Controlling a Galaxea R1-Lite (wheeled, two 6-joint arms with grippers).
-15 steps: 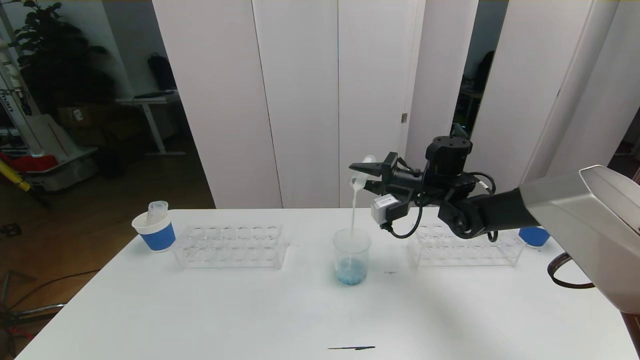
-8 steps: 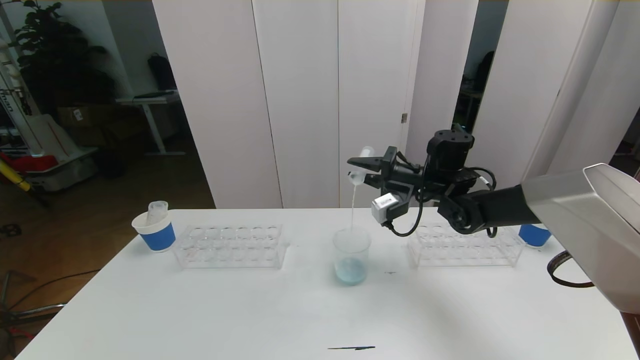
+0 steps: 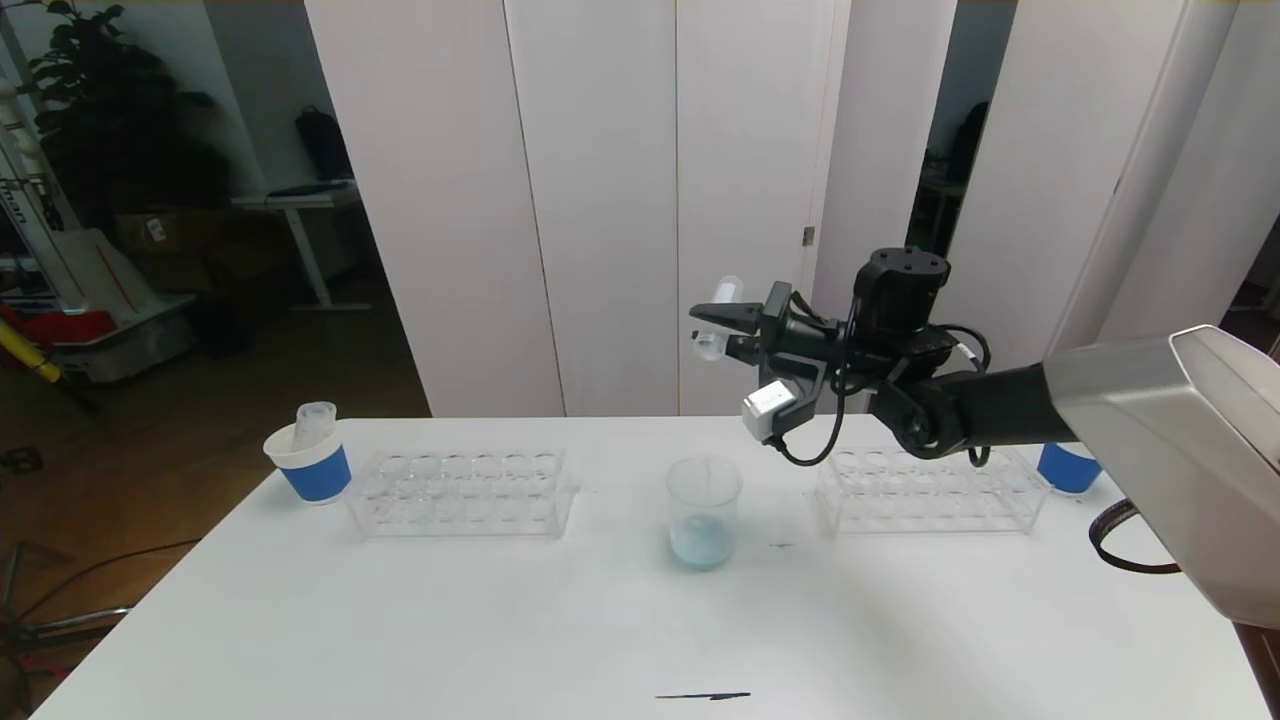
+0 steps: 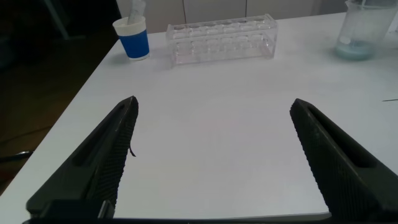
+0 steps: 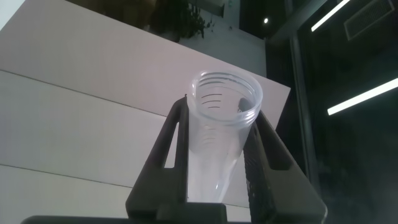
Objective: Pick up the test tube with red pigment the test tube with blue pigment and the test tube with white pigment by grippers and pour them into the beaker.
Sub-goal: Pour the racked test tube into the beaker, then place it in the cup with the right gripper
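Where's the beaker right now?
In the head view, the beaker stands on the table's middle, between the two clear racks, below the tube held in the right hand.

- Head view: the white table (image 3: 400,620) is evenly and brightly lit; soft, faint shadows lie under the beaker (image 3: 704,512).
- Upper left of the frame is dim; straight lines bow slightly at the edges.
- Left wrist view: the near black fingers (image 4: 93,168) are blurred.
- Right wrist view: bright light strips (image 5: 364,96) glare at right against darkness.
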